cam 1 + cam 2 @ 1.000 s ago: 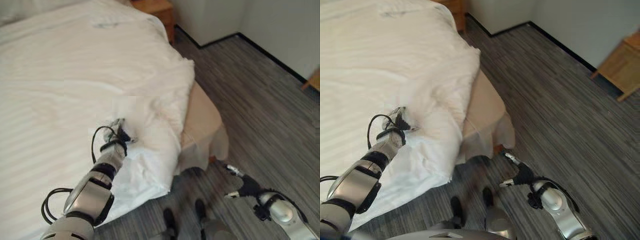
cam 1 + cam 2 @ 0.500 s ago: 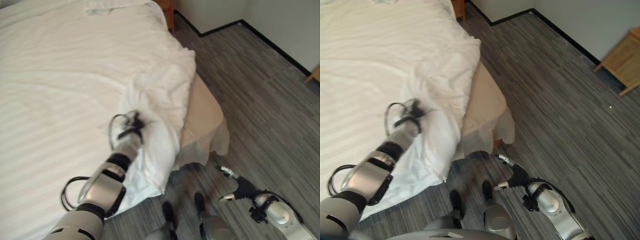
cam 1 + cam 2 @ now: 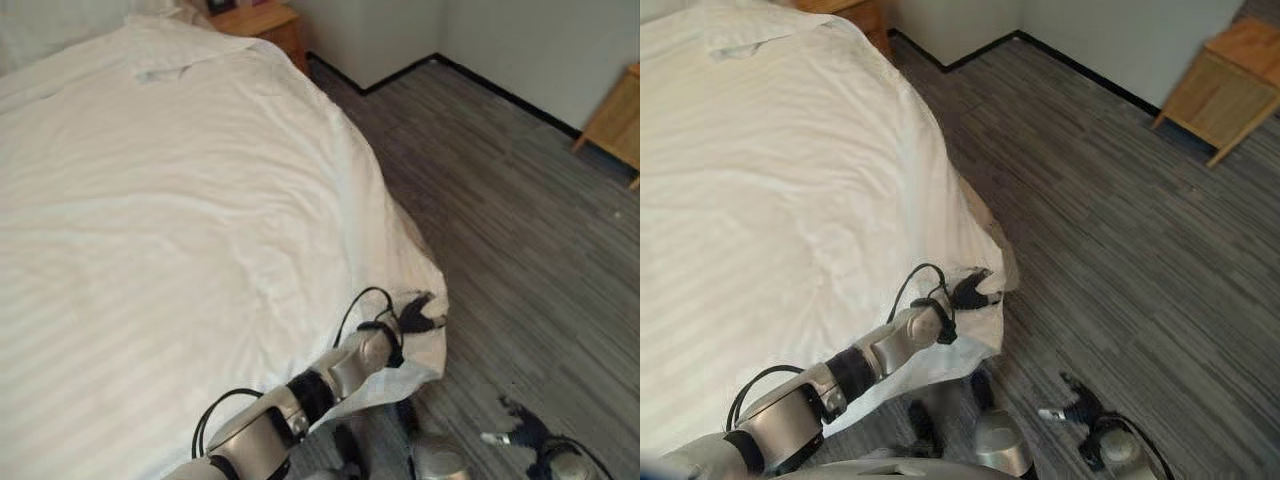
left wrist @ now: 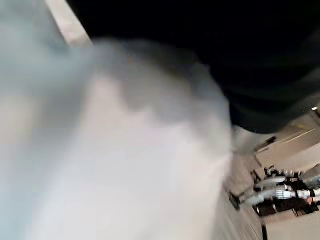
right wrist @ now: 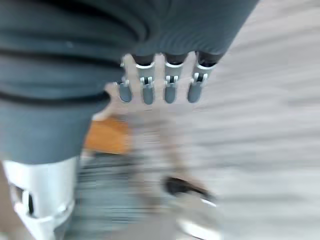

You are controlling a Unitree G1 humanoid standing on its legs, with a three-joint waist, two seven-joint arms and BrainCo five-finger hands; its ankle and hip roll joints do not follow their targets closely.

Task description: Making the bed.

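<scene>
We find the white duvet spread over the bed, faintly striped, covering the mattress out to the near corner, where its edge hangs down toward the grey wood-pattern floor. A few soft creases run across its middle; the surface otherwise lies flat.

The left hand sits at that near corner of the bed, at the very edge of the duvet. Its dark-tipped fingers are curled into the cloth there, and we record it as grasping the duvet corner. From the left wrist view we see pale cloth close against the camera, which agrees with a hand buried in fabric.

The right hand hangs low over the floor, well apart from the bed and touching nothing. In its own wrist view the fingers lie in a straight, relaxed row past the dark ribbed cover; we record it as released and carrying nothing.

At the head of the bed a crumpled fold of white cloth lies on the duvet. A wooden nightstand stands just beside the bed's far corner. A second piece of wooden furniture stands against the wall across the floor.
</scene>
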